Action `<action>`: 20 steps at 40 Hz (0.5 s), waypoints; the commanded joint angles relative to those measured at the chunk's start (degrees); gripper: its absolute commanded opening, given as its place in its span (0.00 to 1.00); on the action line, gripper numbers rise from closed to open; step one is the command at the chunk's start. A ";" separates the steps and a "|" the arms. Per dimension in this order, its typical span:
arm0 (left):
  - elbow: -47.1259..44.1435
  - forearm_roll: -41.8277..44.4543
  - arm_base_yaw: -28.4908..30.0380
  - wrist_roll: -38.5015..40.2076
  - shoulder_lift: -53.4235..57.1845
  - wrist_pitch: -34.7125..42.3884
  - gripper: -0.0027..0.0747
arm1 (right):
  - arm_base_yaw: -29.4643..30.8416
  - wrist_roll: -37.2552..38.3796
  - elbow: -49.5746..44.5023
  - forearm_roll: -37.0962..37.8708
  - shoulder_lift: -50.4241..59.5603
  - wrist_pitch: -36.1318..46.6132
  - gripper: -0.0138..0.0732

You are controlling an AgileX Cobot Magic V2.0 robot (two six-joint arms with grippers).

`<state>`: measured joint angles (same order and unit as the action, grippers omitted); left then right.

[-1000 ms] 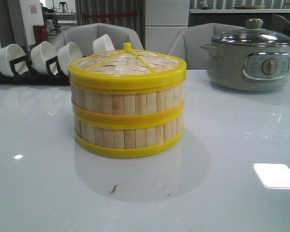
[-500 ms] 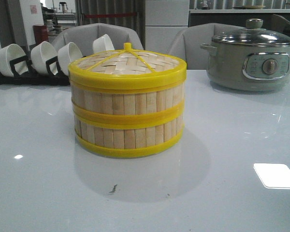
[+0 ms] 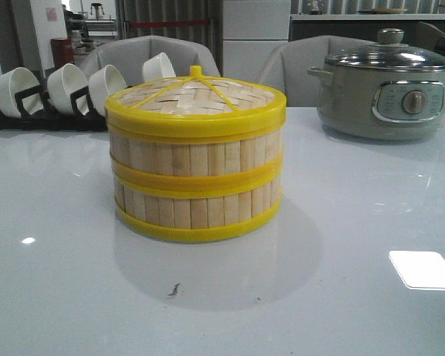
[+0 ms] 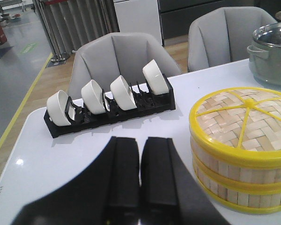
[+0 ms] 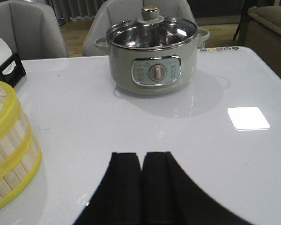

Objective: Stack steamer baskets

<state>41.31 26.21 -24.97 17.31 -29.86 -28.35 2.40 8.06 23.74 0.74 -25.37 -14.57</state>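
The two steamer baskets stand stacked in the middle of the white table, the upper basket on the lower basket. The flat woven lid with yellow rim sits on top. The stack also shows in the left wrist view and at the edge of the right wrist view. My left gripper is shut and empty, apart from the stack. My right gripper is shut and empty, off to the stack's other side. Neither gripper shows in the front view.
A black rack with white bowls stands at the back left; it also shows in the left wrist view. A grey electric pot with glass lid stands at the back right, also in the right wrist view. Grey chairs stand behind the table.
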 commanded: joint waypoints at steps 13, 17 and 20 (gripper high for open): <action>-3.57 -24.02 11.92 0.41 1.70 10.89 0.15 | 0.42 -0.65 1.56 0.41 -0.18 5.05 0.21; -8.19 -30.27 16.60 -4.85 5.72 14.72 0.15 | 0.42 -0.65 1.56 0.41 -0.18 5.05 0.21; -12.06 -31.30 18.77 -6.12 9.43 17.25 0.15 | 0.42 -0.65 1.56 0.41 -0.18 5.05 0.21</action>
<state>30.68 -2.06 -8.24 13.39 -23.33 -19.53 2.40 8.06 23.74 0.74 -25.37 -14.57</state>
